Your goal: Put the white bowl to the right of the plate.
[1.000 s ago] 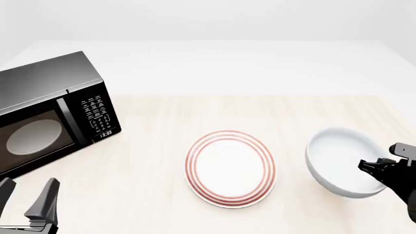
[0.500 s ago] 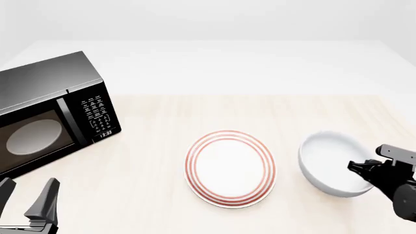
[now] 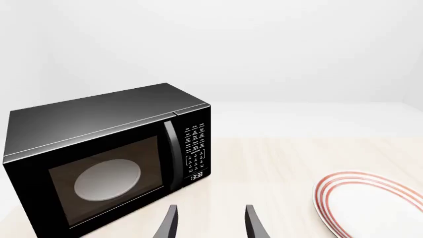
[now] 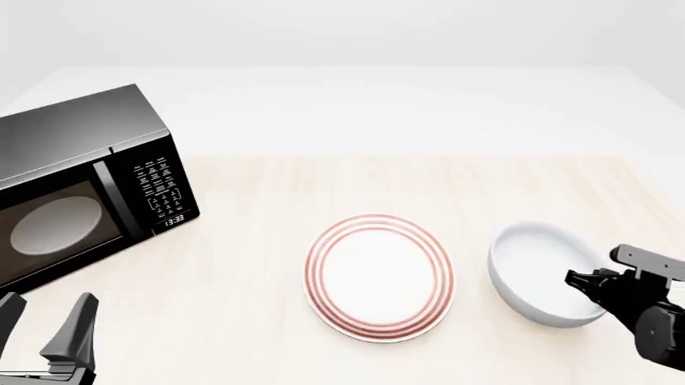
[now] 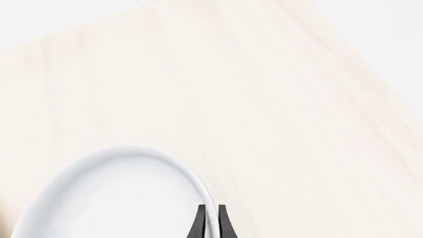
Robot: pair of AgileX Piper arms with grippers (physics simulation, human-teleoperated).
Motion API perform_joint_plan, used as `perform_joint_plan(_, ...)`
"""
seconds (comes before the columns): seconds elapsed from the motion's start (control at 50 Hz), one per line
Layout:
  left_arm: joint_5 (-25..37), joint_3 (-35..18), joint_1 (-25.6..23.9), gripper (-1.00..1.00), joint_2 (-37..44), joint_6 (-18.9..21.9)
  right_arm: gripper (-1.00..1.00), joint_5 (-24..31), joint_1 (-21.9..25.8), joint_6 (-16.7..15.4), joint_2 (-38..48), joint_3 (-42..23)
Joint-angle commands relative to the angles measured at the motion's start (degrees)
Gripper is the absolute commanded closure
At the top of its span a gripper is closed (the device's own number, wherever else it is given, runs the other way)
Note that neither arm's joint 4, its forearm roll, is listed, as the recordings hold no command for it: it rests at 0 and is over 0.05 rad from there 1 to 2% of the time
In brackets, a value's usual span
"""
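Your microwave (image 4: pixel 80 188) fills the left of the frame; the plate (image 4: pixel 379 277) sits lower centre. Over the last 1 s your white bowl (image 4: pixel 543 274) slid leftward, now just right of the plate, right gripper (image 4: pixel 583 282) clenched on its rim, so release looks next; left gripper (image 4: pixel 48 333) idles spread

Pale wood table (image 4: pixel 268 281), black microwave (image 4: pixel 80 188) – plain white backdrop, even light
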Motion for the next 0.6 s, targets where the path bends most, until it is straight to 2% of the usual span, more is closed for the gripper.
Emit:
perform_joint_plan(0.02,0.00,0.00,0.00,-1.00,0.00,0.00,1.00,-1.55,0.31,0.61,1.83,0.41)
perform_joint_plan(0.28,0.00,0.00,0.00,-1.00,0.00,0.00,1.00,-1.71,0.51,1.02,1.44,0.95)
perform_joint_plan(0.3,0.00,0.00,0.00,-1.00,0.00,0.00,-1.00,-1.88,0.47,1.29,1.44,1.10)
perform_joint_plan(0.6,0.00,0.00,0.00,-1.00,0.00,0.00,-1.00,3.40,0.02,1.39,-8.00,2.92)
